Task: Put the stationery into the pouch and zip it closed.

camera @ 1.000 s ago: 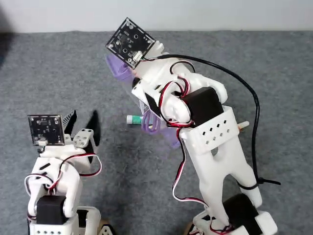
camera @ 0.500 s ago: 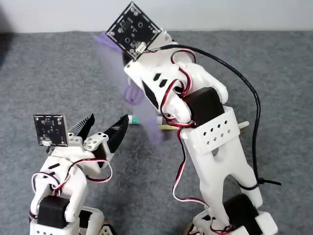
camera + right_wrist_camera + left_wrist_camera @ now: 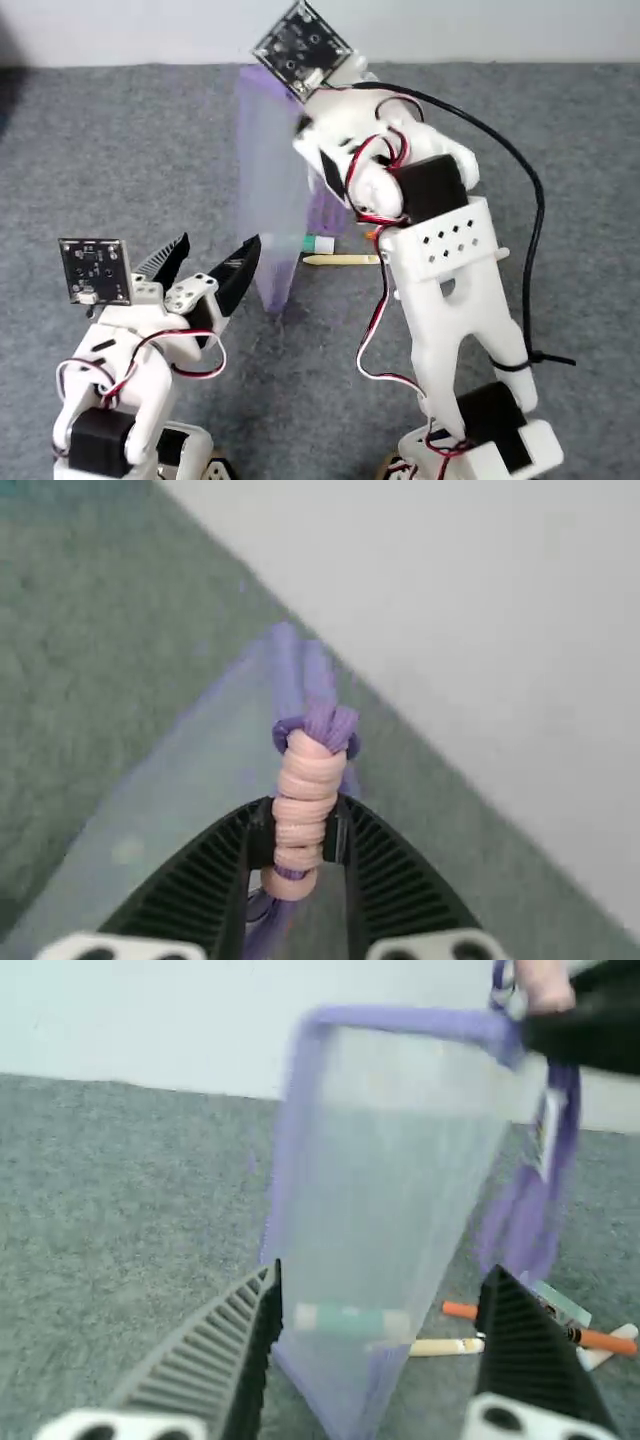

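Observation:
A translucent purple pouch [image 3: 268,190] hangs upright off the grey table, seen up close as the pouch [image 3: 390,1190]. My right gripper [image 3: 297,845] is shut on its pink beaded zipper pull [image 3: 303,790] with purple cord, and holds it from above. My left gripper [image 3: 218,250] stands open beside the pouch's lower end, its jaws on either side of the pouch bottom in the left wrist view [image 3: 383,1275]. On the table lie a green-capped stick [image 3: 320,243], a cream pen [image 3: 342,260] and an orange pen [image 3: 530,1328]. A green item [image 3: 350,1320] shows through the mesh; whether it is inside, I cannot tell.
The grey carpeted table [image 3: 100,150] ends at a white wall [image 3: 120,30] at the back. A black cable [image 3: 525,210] runs along the right arm. Open carpet lies to the far left and far right.
The pouch, held up by the right arm, has unfolded until it hangs full length. The left gripper swung toward the pouch, then stayed near its lower end.

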`<action>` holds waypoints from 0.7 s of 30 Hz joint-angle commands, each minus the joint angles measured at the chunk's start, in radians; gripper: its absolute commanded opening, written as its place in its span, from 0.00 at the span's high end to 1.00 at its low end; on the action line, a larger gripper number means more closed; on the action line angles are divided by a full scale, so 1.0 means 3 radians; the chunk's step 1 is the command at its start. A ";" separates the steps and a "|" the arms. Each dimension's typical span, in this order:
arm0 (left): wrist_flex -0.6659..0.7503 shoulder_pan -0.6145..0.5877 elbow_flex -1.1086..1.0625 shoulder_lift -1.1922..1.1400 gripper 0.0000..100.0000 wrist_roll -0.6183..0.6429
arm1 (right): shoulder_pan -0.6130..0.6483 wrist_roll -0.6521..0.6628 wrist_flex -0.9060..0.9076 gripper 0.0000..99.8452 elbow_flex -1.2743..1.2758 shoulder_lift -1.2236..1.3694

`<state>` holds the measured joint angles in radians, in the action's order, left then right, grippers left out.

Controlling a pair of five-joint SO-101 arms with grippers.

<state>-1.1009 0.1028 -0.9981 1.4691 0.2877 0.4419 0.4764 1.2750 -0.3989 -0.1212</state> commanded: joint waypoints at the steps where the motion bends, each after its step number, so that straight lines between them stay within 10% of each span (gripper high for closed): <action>1: -0.0174 0.0020 0.0253 0.0015 0.70 0.0036 | -0.0023 0.0026 0.0545 0.99 -0.0159 -0.0253; 21: -0.1130 0.0051 0.0729 0.0015 0.70 -0.0307 | -0.0202 0.0051 0.1736 0.99 0.0430 -0.1220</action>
<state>-1.3940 0.1105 -0.8508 1.4707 0.2417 0.4173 0.4795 1.7538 -0.3391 -0.4281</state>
